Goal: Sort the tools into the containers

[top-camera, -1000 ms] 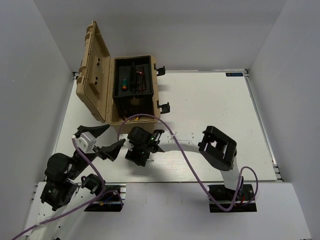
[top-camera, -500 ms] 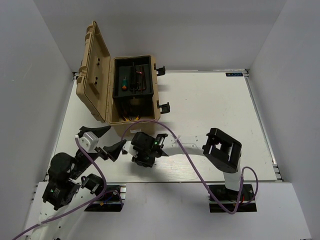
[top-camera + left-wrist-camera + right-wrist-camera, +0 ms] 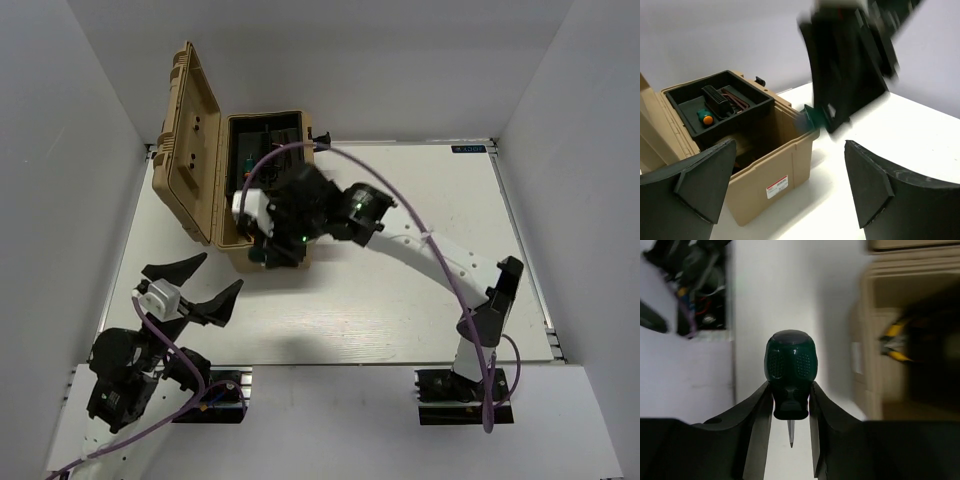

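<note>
Right gripper (image 3: 790, 407) is pinching the green screwdriver (image 3: 789, 362) by its handle, blade free for release into the case (image 3: 187, 165) at eleven o'clock; left gripper (image 3: 190, 287) is idling, spread.

Two green screwdrivers: one screwdriver (image 3: 790, 365) held in the right gripper (image 3: 790, 400), a second screwdriver (image 3: 704, 115) in the single black tray (image 3: 740, 114). One pair of pliers (image 3: 894, 332), blurred. One tan case (image 3: 185, 150) at ten o'clock on the surface (image 3: 400, 310). Two grippers, counting the left gripper (image 3: 220, 272).
</note>
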`<state>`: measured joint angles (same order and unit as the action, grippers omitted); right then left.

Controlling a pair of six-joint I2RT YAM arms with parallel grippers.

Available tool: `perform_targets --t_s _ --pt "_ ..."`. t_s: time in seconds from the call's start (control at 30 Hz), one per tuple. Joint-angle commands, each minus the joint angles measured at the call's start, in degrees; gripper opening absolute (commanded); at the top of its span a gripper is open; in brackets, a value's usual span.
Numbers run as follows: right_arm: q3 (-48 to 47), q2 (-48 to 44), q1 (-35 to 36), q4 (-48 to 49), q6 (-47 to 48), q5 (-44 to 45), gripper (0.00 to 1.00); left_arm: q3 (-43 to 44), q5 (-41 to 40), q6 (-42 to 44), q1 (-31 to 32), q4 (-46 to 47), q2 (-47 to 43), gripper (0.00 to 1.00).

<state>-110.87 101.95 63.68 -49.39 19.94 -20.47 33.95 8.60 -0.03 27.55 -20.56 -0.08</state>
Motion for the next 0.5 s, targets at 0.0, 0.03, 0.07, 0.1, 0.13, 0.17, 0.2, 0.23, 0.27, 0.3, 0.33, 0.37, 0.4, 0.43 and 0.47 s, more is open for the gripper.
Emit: perform_targets --t_s 0.0,0.03,0.07,0.1,0.13,0.17,0.2,0.23,0.27,0.3,0.33,0.37,0.4,0.43,0.47 --pt "-6.3 1.0 -3.6 -0.1 0.2 7.7 0.00 -0.9 -1.3 -0.4 -0.1 1.9 -4.6 0.99" --pt "-7.5 1.8 -5.0 1.9 -0.1 10.2 0.00 -0.9 -1.3 -0.4 -0.1 1.9 -4.6 0.99" --pt "-8.6 3.9 -6.3 5.2 0.0 11.5 0.00 -1.4 -1.3 -0.4 -0.1 2.5 -4.6 0.99" --pt "-11.2 4.7 -7.8 9.1 -0.5 13.2 0.00 -1.4 -1.3 -0.4 -0.1 2.5 -4.6 0.99" --pt "-11.9 5.6 -8.2 11.0 -1.0 13.2 0.00 -1.4 -1.8 -0.4 -0.1 2.5 -4.1 0.99" --pt "-12.6 7.4 -10.0 13.1 -1.9 13.4 0.00 -1.4 -1.8 -0.4 -0.1 2.5 -4.1 0.99" --pt "-16.4 9.7 -10.5 18.1 -2.4 14.0 0.00 -1.4 -2.4 -0.4 -0.1 2.5 -4.1 0.99" --pt "-18.2 12.8 -11.0 19.4 -4.5 14.1 0.00 -1.4 -2.4 -0.4 -0.1 2.5 -3.5 0.99" --pt "-22.5 14.5 -11.5 20.5 -5.2 14.1 0.00 -1.4 -3.0 -0.4 -0.1 2.0 -3.5 0.99" --pt "-24.4 17.4 -12.8 23.3 -5.9 14.2 0.00 -1.4 -3.0 -0.4 -0.1 2.0 -3.5 0.99" --pt "-28.2 19.9 -13.1 26.6 -6.4 14.2 0.00 -1.4 -3.6 -0.4 -0.1 2.0 -3.0 0.99" --pt "-29.4 20.8 -13.8 29.8 -7.8 14.2 0.00 -1.4 -3.6 -0.4 -0.1 2.0 -3.0 0.99" --pt "-30.1 21.9 -14.3 31.4 -8.5 13.4 0.00 -1.4 -4.3 -0.4 -0.1 2.0 -3.0 0.99" --pt "-30.7 24.1 -14.9 34.4 -9.9 12.8 0.00 -1.4 -4.3 -0.4 -0.1 2.0 -2.5 0.99" --pt "-30.7 24.8 -15.2 37.2 -11.5 12.4 0.00 -1.4 -5.0 -0.4 -0.1 1.5 -2.5 0.99"
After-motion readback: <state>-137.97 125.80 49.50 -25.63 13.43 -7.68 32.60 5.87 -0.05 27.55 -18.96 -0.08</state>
